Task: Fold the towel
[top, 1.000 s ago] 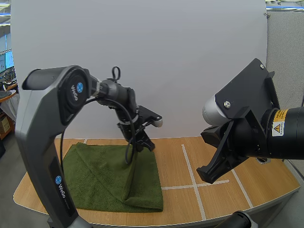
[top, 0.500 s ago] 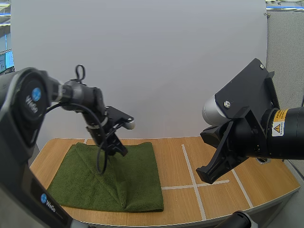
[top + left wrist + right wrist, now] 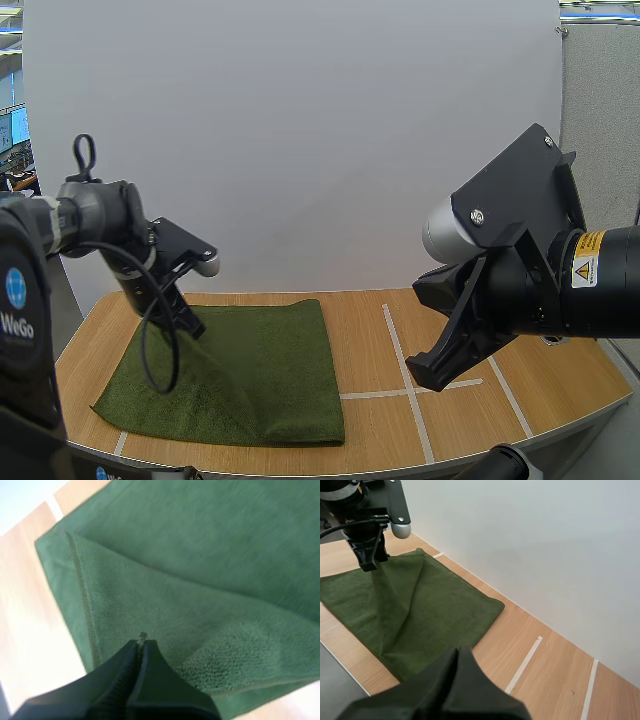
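Towel (image 3: pixel 270 350) corner pinched in left gripper (image 3: pixel 188 322), raised at far left to carry layer across; right gripper (image 3: pixel 458 652) clenched empty, aside right, clear of cloth.

the towel (image 3: pixel 260 370) is a plain dark green all over, with a stitched hem of the same green along its edge. the table (image 3: pixel 460 400) is light wood grain, crossed by white tape lines (image 3: pixel 397 350). the left end effector (image 3: pixel 141 642) and the right end effector (image 3: pixel 457 652) are both black.
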### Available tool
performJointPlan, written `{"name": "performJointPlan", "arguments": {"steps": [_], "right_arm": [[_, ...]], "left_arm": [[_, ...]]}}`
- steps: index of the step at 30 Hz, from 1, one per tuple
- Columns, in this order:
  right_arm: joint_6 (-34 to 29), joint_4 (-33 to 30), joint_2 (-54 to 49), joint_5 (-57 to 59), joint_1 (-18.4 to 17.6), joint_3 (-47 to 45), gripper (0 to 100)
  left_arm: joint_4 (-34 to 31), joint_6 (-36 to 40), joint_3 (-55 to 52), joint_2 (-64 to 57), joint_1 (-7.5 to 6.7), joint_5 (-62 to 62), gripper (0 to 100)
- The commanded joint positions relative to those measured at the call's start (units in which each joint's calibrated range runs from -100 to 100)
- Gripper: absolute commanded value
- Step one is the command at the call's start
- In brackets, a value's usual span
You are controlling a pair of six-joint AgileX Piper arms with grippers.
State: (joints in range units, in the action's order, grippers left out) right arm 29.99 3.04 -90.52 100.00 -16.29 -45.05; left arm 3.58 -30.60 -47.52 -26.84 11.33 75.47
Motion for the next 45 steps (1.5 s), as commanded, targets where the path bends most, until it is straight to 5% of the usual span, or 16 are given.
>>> {"name": "performJointPlan", "arguments": {"steps": [1, 9, 14, 17, 33, 45], "right_arm": [[-0.2, 0.5, -0.4, 0.0, 0.2, -0.3, 0], [-0.2, 0.5, -0.4, 0.0, 0.2, -0.3, 0], [-0.2, 0.5, -0.4, 0.0, 0.2, -0.3, 0], [-0.2, 0.5, -0.4, 0.0, 0.2, -0.3, 0], [-0.2, 0.5, -0.4, 0.0, 0.2, -0.3, 0], [-0.2, 0.5, -0.4, 0.0, 0.2, -0.3, 0]], "left_arm": [[1.3, -3.2, -0.7, -0.7, 2.39, 1.8, 0], [8.4, -14.4, -0.7, -0.7, 10.72, 5.8, 0], [12.2, -21.1, -1.8, -0.5, 14.75, 8.1, 0], [12.9, -24.2, -3.8, -0.5, 15.99, 7.7, 0], [12.8, -28.5, -7.6, -0.5, 16.88, -6.6, 0], [12.9, -28.5, -2.8, 0.2, 16.88, -1.2, 0]]}}
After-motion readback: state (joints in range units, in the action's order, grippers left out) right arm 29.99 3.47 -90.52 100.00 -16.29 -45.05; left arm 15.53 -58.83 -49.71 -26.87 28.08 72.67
